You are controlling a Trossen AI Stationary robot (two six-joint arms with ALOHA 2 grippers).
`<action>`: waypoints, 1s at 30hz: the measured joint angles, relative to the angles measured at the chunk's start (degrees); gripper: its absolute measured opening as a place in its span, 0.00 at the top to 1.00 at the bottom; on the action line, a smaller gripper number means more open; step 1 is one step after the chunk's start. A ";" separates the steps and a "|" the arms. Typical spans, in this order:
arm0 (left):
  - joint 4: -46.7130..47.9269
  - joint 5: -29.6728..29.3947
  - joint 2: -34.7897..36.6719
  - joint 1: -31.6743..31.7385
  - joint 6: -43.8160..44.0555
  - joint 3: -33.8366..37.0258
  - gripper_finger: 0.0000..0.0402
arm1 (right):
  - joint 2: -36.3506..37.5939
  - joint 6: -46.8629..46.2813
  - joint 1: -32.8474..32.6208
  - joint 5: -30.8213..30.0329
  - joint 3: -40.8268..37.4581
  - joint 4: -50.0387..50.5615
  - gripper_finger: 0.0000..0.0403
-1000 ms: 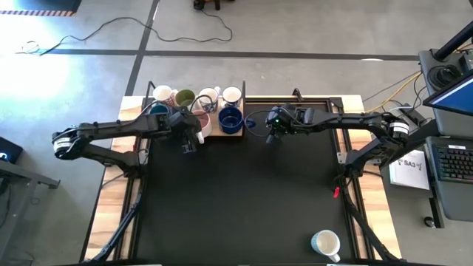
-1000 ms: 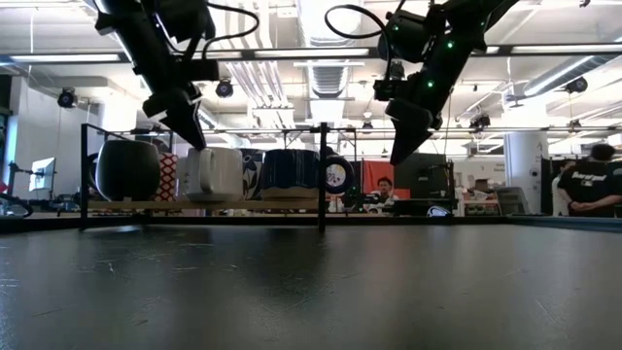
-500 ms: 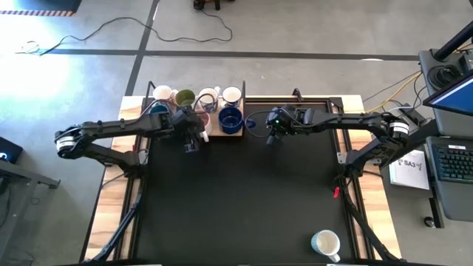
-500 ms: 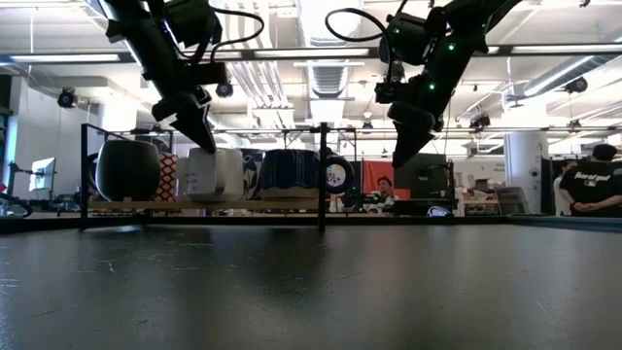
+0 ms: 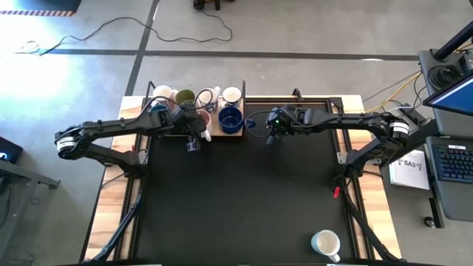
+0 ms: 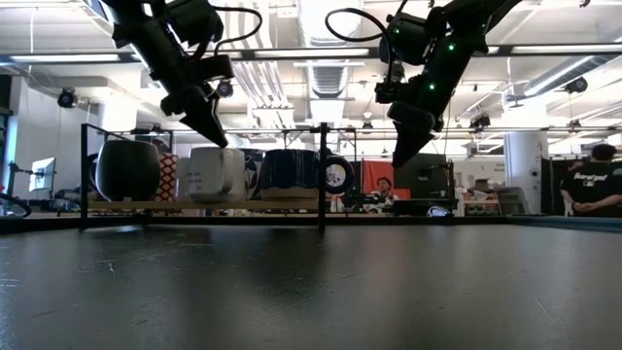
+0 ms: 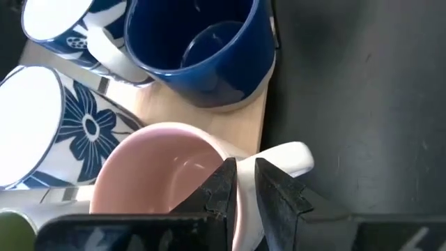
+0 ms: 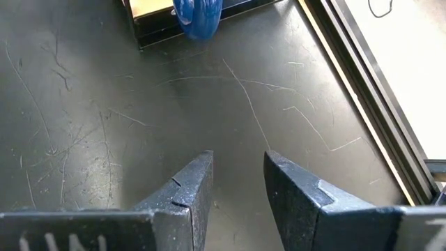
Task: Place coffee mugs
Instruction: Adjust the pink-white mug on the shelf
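Low view pictures showed that the left gripper (image 6: 216,137) was still down at the pink mug (image 7: 157,174). That mug was still on the rack (image 5: 208,134), its rim between the fingers. One cream mug (image 5: 325,242) was left far off at the table's (image 5: 244,199) near edge. The right gripper (image 5: 271,138) was held open, empty, beside the rack.

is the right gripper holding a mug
No, the right gripper hangs open over bare black table, nothing between its fingers.
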State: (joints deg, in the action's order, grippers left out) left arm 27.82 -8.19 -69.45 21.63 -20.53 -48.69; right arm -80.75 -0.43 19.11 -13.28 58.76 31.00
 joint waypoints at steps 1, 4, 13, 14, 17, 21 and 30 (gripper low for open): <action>0.08 -0.33 0.00 0.02 0.00 0.00 0.91 | 0.00 0.00 0.02 0.00 0.00 0.00 0.71; 0.19 -1.59 0.45 0.04 -0.02 -0.01 0.91 | 0.00 0.00 0.00 0.00 0.00 0.02 0.71; 8.05 -15.11 5.71 0.17 1.54 -1.11 0.91 | 0.00 0.00 0.01 0.00 0.00 0.02 0.71; 9.48 -16.44 6.70 0.29 2.66 -1.10 0.91 | 0.00 0.00 0.00 0.00 0.00 0.02 0.71; 12.44 -18.50 9.48 0.59 6.57 -0.69 0.91 | 0.00 0.00 0.01 0.00 0.00 0.02 0.71; 13.15 -18.81 10.64 0.64 10.91 0.33 0.91 | 0.00 0.00 0.02 0.00 0.00 0.01 0.71; 12.76 -17.37 8.36 0.65 14.85 1.53 0.91 | 0.00 -0.44 0.02 0.00 -0.72 0.02 0.71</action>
State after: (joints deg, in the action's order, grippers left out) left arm 40.57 -25.56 -61.09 22.28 -5.69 -47.15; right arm -80.75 -0.86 19.14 -13.28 58.04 31.03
